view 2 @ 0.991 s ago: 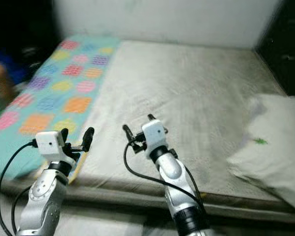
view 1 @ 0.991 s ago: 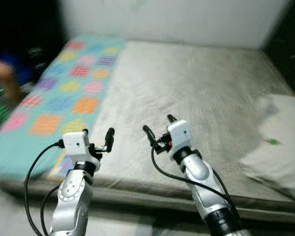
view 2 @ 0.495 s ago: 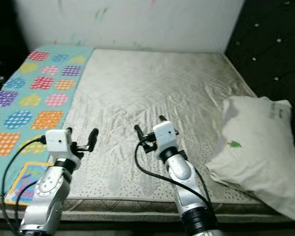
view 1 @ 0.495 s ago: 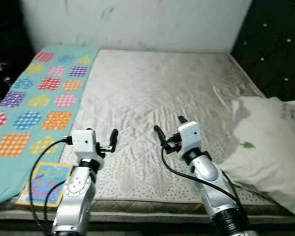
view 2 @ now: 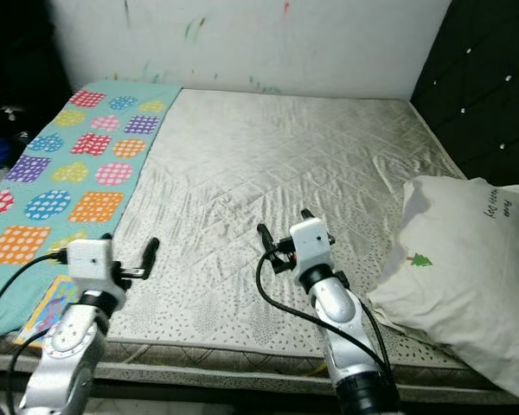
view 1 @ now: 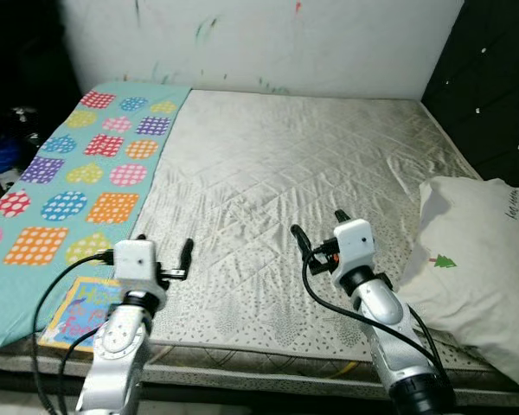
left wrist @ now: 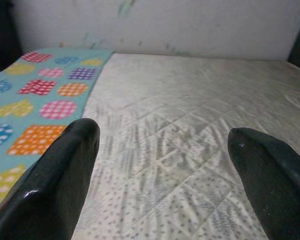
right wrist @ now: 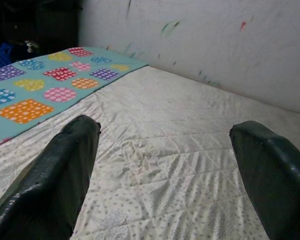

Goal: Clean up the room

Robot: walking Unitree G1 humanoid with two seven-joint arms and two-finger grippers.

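Risk: you could snag the teal patterned blanket (view 1: pixel 69 186) and drag it if your left pincer (view 1: pixel 166 261) goes in low for the book (view 1: pixel 73 311), since the book lies on the blanket's near edge.
Second risk: your right pincer (view 1: pixel 318 239) could push the pillow (view 1: pixel 480 259) off the mattress (view 1: pixel 294 173) edge, because the pillow overhangs the near right corner.
Left pincer: spread, holding nothing, hovering over the near edge of the mattress.
Right pincer: spread, holding nothing, over the mattress.
Book: just left of and below your left pincer.
Pillow: right of your right pincer, near but apart.
Judgement: no target is chosen yet.
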